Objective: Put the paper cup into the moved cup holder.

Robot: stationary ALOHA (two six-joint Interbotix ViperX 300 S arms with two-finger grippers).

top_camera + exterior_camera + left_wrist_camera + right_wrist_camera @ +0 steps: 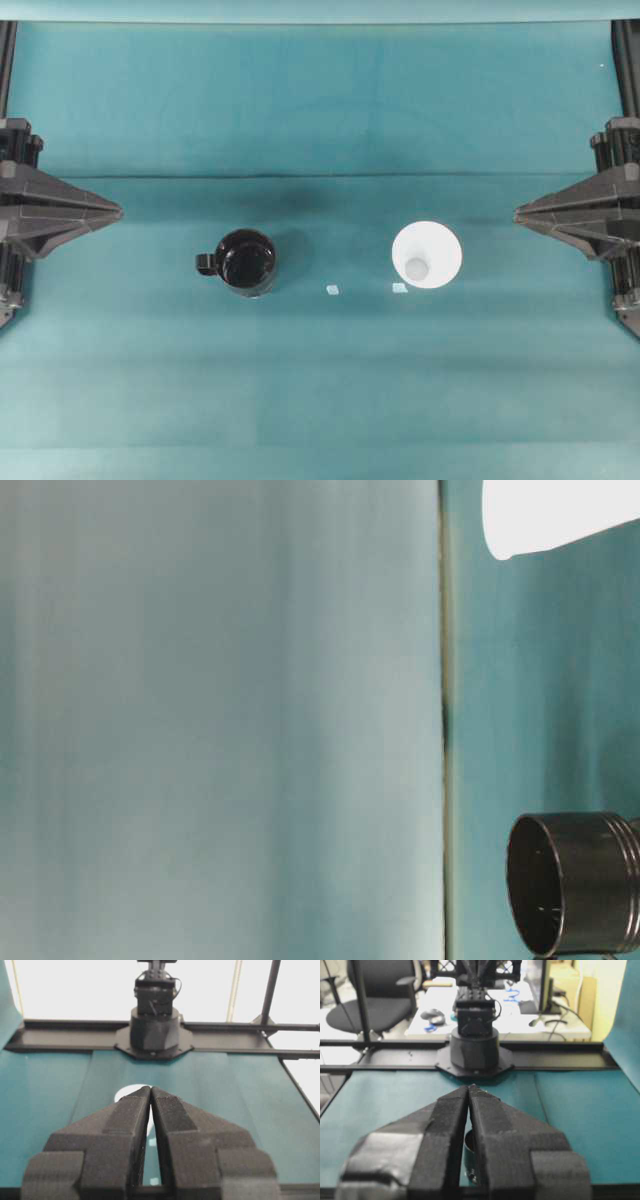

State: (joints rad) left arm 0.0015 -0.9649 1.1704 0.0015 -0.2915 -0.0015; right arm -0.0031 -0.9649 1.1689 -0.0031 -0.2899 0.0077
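The white paper cup (427, 254) stands upright, mouth up, right of the middle of the teal cloth. The glossy black cup holder (245, 262) stands left of the middle, its small handle pointing left. My left gripper (116, 212) is at the left edge, shut and empty, well apart from the holder. At the right edge my right gripper (518, 213) is likewise shut, empty and apart from the cup. In the left wrist view the shut gripper (150, 1089) hides most of the paper cup (126, 1094). The right wrist view shows the holder (468, 1149) through the slit behind its gripper (468, 1087).
Two small pale squares (333, 290) (399, 288) lie on the cloth between holder and cup. Black frame rails run along both sides. The table-level view shows the paper cup (555, 515) and the holder (575, 882) turned sideways.
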